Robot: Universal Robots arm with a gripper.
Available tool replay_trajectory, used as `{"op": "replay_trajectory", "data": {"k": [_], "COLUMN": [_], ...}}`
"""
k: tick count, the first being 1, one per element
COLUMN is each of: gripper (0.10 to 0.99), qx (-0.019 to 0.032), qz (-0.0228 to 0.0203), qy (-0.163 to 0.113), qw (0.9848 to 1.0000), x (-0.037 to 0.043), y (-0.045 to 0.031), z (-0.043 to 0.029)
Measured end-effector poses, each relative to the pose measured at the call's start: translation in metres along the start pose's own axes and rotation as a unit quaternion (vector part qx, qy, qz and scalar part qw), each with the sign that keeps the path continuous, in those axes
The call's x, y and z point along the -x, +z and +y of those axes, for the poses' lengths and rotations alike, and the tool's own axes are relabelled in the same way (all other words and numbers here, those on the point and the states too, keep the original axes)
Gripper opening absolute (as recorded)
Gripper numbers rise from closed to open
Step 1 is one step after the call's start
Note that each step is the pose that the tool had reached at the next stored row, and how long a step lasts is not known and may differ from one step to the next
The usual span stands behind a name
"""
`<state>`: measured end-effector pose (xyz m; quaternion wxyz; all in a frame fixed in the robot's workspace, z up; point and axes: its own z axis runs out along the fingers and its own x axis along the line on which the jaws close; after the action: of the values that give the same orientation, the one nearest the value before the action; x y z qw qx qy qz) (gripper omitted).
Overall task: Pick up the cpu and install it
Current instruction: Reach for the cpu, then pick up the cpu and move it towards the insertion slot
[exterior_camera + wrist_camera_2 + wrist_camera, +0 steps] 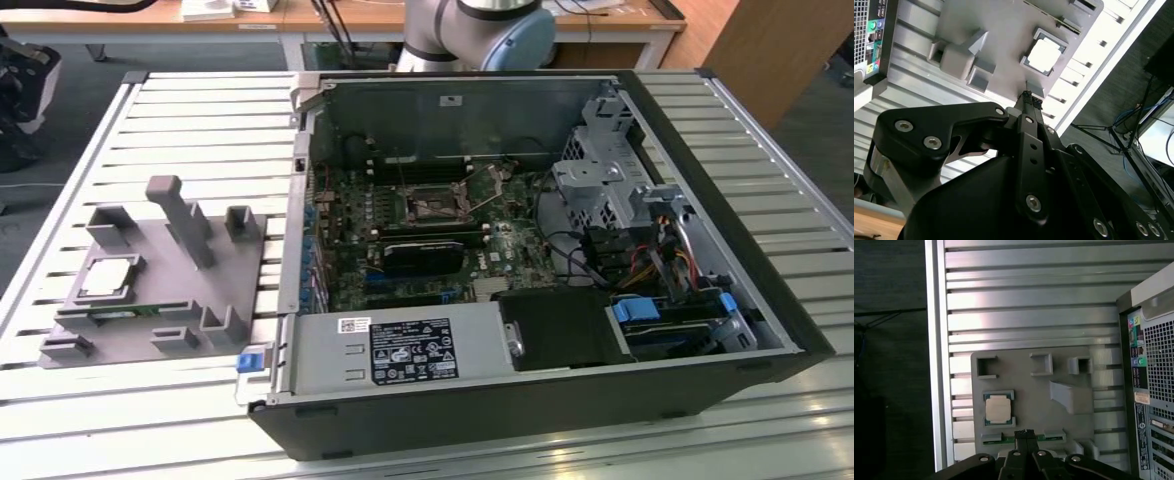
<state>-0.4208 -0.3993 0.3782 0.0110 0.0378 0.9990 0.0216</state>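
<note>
- Gripper (1027,96): in both wrist views the two fingers meet at their tips, with no gap and nothing between them. It hangs clear above the work, touching no part.
- The cpu (999,407): it lies flat, silvery top up, in a square recess of the grey fixture (1029,390). In the first wrist view the closed tips line up just beside the chip. They sit high above the fixture that carries the green memory stick (990,439).
- Setting: in the exterior view the fixture rests on the slatted table (200,120), at the exterior view's left of the open computer case (534,400). It is well apart from the socket (430,207) on the motherboard.
- Hazard 1 (judged): if the closed tips go down, they would press on the chip's lid or the fixture instead of straddling the chip.
- Hazard 2 (judged): the sideways offset could put the fingers on the memory stick or the recess wall.
- Hazard 3 (judged): the chip is thin and shows little edge above its recess, so a shallow or uneven pinch could tilt or drop it.
- Hazard 4 (judged): the socket lies deep among case walls and cables. A rotated or tilted chip could damage the contacts.
</note>
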Motion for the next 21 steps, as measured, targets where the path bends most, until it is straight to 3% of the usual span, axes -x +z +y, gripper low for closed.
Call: {"op": "replay_trajectory", "data": {"k": [11, 21], "gripper": [0.106, 0.106], "qx": [0.0000, -0.0002], "qz": [0.0006, 0.0011], "qy": [0.000, 0.000], "qw": [1.0000, 1.0000], "x": [-0.0240, -0.0263], "y": [0.0011, 0.0065], "z": [-0.0019, -0.0023]}}
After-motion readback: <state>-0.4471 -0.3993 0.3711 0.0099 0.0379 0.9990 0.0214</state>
